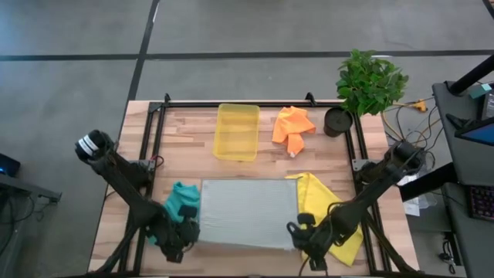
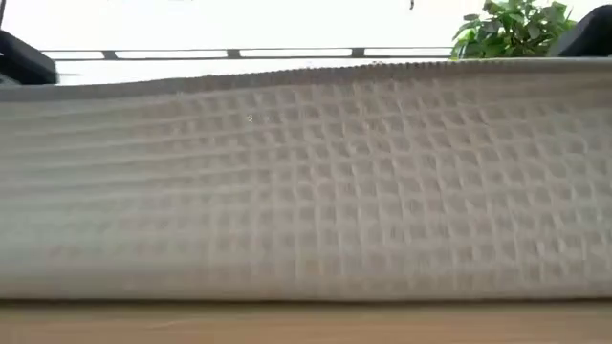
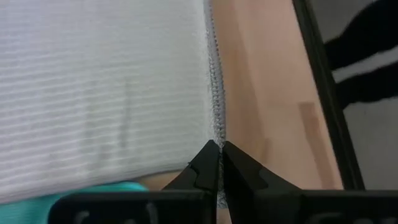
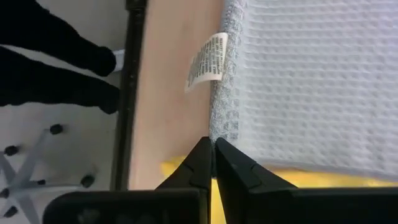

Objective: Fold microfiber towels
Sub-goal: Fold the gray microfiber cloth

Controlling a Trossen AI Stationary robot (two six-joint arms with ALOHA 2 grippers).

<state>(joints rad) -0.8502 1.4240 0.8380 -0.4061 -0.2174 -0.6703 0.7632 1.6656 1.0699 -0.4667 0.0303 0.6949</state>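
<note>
Both claws, left gripper (image 1: 187, 235) and right gripper (image 1: 297, 234), pinch near corners of the light grey waffle-weave microfiber towel (image 1: 248, 212) at lower centre. Risk: thin corner holds may slip when lifted, skewing the fold.

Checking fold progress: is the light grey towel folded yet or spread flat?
Spread flat: the light grey waffle-weave microfiber towel lies as one open rectangle on the wooden table, each shut tool pinching a near corner.

The left gripper (image 3: 219, 151) pinched the corner of the grey towel (image 3: 102, 87) on the wooden table (image 3: 267, 93), the teal towel (image 3: 93, 194) just beside.
</note>
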